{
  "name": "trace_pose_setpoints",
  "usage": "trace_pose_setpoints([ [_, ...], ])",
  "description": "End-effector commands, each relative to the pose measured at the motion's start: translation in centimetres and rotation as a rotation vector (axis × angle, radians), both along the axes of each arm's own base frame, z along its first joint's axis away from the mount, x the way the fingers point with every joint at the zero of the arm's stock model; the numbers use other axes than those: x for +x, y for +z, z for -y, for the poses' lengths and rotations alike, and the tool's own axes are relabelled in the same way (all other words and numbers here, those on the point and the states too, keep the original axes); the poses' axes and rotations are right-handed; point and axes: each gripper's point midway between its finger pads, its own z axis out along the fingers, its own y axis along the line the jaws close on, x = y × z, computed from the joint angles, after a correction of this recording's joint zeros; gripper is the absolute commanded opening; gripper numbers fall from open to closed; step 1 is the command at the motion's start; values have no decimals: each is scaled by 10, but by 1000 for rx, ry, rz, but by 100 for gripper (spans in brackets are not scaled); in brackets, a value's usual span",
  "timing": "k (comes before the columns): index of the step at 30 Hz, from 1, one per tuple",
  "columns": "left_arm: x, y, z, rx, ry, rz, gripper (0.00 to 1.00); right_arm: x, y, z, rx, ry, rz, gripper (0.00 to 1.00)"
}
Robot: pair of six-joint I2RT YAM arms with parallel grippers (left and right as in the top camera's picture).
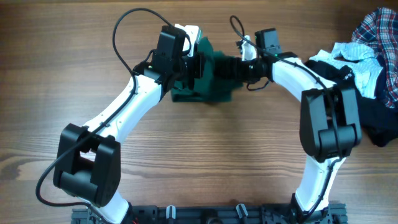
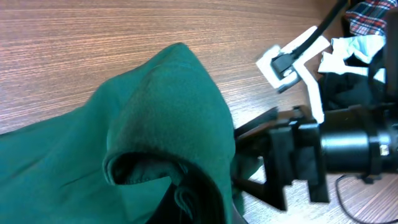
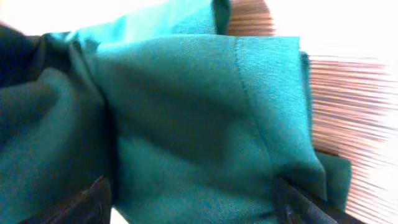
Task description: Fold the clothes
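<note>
Green garment (image 3: 199,124) fills nearly the whole right wrist view, a soft teal cloth with a stitched seam running down it and deep shadowed folds on its left side. Two dark fingers (image 3: 74,208) of the right gripper (image 1: 227,67) show only at the bottom corners of that view. They stand apart with the cloth packed between them, and whether they press on it cannot be told. Seen from the left wrist, the same cloth rises in a rounded hump close under the lens and hides the fingers of the left gripper (image 1: 198,62), so its state cannot be told either. Past the hump, the right gripper's black head points in at the cloth from the right, its jaws spread on either side of a fold. From overhead, the garment sits bunched at the far middle of the wooden table (image 1: 62,50). It is partly lifted between the two grippers, which face each other from either side, and the rest lies on the wood just under the left wrist. The left arm (image 1: 118,118) and the right arm (image 1: 323,118) both rise from the near edge and bend inward to meet there. A heap of clothes (image 1: 367,74) lies at the right edge of the table, well apart from the green piece. In it are a plaid shirt (image 1: 379,28) at the far corner, a pale blue-and-white piece (image 1: 348,56) beside it, and a dark garment (image 1: 379,118) nearer, just beside the right arm's elbow.
</note>
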Motion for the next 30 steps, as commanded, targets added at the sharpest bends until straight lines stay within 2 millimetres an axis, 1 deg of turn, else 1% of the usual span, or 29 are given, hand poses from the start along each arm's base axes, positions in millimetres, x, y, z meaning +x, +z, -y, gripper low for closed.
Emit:
trace_pose_setpoints([
  [1,4,6,3,-5,7,11,4,5,8,33,-95,-84,22,85],
  [4,3,5,4,-5,5,10,4,8,17,35,-93,-83,49,87],
  [12,3,6,4,-5,6,11,4,8,19,34,-91,-84,52,85],
  [15,3,6,4,-4,6,11,5,10,23,34,-86,-88,64,86],
  [16,3,6,4,-4,6,12,7,10,26,34,-85,-88,70,87],
  [17,3,6,3,-2,8,12,11,11,30,34,-84,-89,79,88],
  [19,4,5,3,0,11,13,24,14,39,34,-80,-90,101,92],
  [20,4,5,3,0,11,13,36,17,47,34,-77,-90,120,93],
  [21,4,5,3,0,11,13,45,18,54,34,-74,-91,135,93],
  [22,4,6,3,0,11,14,57,20,62,34,-71,-93,152,94],
  [23,4,6,3,-1,11,17,65,21,71,34,-67,-97,170,93],
  [25,5,7,3,-3,11,21,71,24,88,38,-61,-107,207,93],
  [26,5,8,3,-5,11,24,72,25,98,41,-58,-114,228,93],
  [30,6,8,4,-6,11,27,72,27,123,55,-52,-146,281,93],
])
